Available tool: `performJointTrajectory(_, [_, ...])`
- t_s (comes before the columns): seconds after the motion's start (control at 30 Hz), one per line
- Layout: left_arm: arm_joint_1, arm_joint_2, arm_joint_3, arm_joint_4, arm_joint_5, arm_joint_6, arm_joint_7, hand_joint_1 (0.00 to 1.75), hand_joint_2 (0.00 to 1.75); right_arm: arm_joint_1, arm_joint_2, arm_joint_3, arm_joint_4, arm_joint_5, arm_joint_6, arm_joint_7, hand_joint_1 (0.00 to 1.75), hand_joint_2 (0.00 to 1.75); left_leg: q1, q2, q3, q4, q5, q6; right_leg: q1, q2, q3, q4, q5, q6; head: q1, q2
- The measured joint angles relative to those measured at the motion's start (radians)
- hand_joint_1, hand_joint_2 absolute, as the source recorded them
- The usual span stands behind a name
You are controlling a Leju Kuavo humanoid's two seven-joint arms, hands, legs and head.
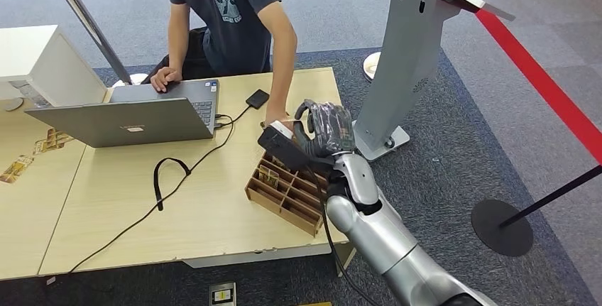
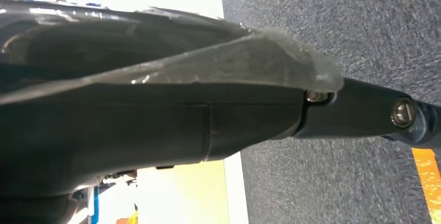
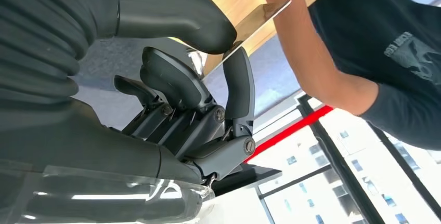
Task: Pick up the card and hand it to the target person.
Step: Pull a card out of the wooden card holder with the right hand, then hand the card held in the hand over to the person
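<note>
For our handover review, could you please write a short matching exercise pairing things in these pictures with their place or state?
Things:
1. card
2. laptop
3. wooden divided tray
4. black cable

Place or state:
A. open, under the person's hand
B. pinched by the right hand
C. at the table's near right edge
D. looped across the table top

Pairs: 1-B, 2-A, 3-C, 4-D

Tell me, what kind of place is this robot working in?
Probably an office or exhibition hall set up as a demo reception desk. A person works at a laptop on a light wooden table, a kiosk stand rises beside it, and a red barrier belt runs above the grey carpet.
</note>
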Motion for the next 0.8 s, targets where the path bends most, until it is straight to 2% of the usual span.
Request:
performJointTrajectory(0.27, [0.000,0.000,0.000,0.000,0.030,0.012,0.002,0.00,0.00,0.057,-0.022,-0.002,-0.060,-0.088,-0.009,-0.088,1.75,1.75,0.000,0.000,0.000,0.000,0.000,0.000,0.000,0.000,0.000,0.000,0.000,0.000,0.000,0.000])
performJointTrajectory(0.53, [-0.001,0.000,0.001,0.000,0.046,0.014,0.005,0.00,0.00,0.069,-0.021,0.003,-0.061,-0.116,-0.013,-0.129,1.75,1.75,0.000,0.000,0.000,0.000,0.000,0.000,0.000,0.000,0.000,0.000,0.000,0.000,0.000,0.000])
performJointTrajectory(0.8, [-0.001,0.000,0.001,0.000,0.049,0.012,0.005,0.00,0.00,0.070,-0.020,0.009,-0.060,-0.122,-0.013,-0.137,1.75,1.75,0.000,0.000,0.000,0.000,0.000,0.000,0.000,0.000,0.000,0.000,0.000,0.000,0.000,0.000])
